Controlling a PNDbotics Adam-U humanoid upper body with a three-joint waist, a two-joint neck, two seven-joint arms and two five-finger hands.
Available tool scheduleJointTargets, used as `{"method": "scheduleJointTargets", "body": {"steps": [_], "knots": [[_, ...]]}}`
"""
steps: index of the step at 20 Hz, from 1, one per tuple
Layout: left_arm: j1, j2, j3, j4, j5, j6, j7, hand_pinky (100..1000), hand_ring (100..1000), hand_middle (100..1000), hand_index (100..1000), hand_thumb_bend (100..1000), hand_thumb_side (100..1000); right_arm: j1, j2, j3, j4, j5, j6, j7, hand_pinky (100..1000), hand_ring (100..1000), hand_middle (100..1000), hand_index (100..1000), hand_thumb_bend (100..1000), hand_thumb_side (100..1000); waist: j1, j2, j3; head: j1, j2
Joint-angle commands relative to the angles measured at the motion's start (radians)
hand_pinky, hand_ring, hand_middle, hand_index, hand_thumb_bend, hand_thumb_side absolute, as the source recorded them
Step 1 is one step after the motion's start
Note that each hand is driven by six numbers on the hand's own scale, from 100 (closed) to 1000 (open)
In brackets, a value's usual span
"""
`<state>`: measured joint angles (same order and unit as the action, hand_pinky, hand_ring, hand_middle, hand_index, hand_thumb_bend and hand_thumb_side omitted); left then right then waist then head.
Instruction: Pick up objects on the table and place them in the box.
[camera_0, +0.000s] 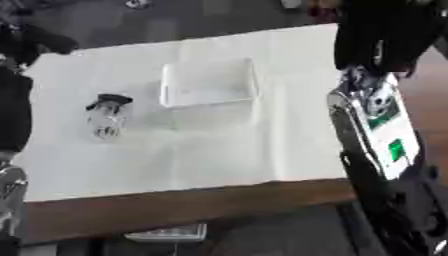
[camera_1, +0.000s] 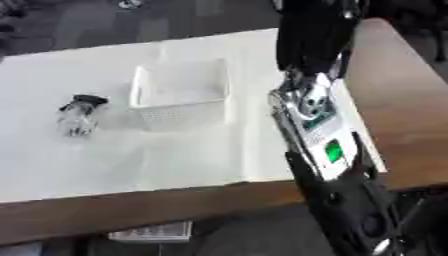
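A clear bottle with a black cap (camera_0: 107, 116) lies on its side on the white table cover (camera_0: 219, 160), left of the box. The box (camera_1: 179, 95) is a white open basket standing at the middle of the cover, and I see nothing inside it. My right arm rises along the right side, silver with a green label. Its black right hand (camera_1: 315, 35) hangs high, right of the box and apart from it, with nothing visible in it. My left arm runs up the left edge to a dark left hand (camera_0: 35, 42), left of the bottle.
The brown table (camera_1: 402, 100) shows bare wood on the right and along the front edge (camera_0: 175, 207). A pale flat thing (camera_0: 166, 233) lies below the front edge. Dark floor lies behind the table.
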<state>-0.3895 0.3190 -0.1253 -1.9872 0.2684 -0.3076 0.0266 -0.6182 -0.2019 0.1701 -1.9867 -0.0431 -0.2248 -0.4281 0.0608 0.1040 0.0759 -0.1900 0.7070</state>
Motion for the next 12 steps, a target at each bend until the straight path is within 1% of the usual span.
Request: {"method": "scheduleJointTargets", "body": {"steps": [1, 6, 9, 12], "knots": [[-0.007, 0.015, 0.004, -0.013, -0.004, -0.002, 0.001, 590, 535, 816, 888, 314, 1000, -0.011, -0.001, -0.003, -0.013, 0.003, 0.001, -0.004, 305, 453, 496, 773, 178, 1000, 0.0, -0.013, -0.001, -0.001, -0.012], [-0.007, 0.015, 0.005, -0.013, -0.004, -0.002, 0.001, 590, 535, 816, 888, 315, 1000, -0.011, 0.0, -0.003, -0.013, 0.002, 0.003, 0.002, 302, 451, 496, 774, 177, 1000, 0.0, -0.013, -0.001, -0.003, -0.018], [-0.006, 0.015, 0.005, -0.013, -0.004, -0.002, 0.002, 590, 535, 816, 888, 315, 1000, -0.011, 0.0, -0.003, -0.013, 0.002, 0.004, 0.002, 302, 450, 496, 774, 176, 1000, 0.001, -0.014, -0.001, 0.008, -0.025], [-0.009, 0.017, 0.008, -0.013, -0.008, -0.002, 0.005, 592, 536, 816, 889, 316, 1000, -0.011, 0.0, -0.004, -0.013, 0.002, 0.005, 0.003, 300, 448, 495, 773, 176, 1000, 0.0, -0.015, -0.002, 0.006, -0.024]]}}
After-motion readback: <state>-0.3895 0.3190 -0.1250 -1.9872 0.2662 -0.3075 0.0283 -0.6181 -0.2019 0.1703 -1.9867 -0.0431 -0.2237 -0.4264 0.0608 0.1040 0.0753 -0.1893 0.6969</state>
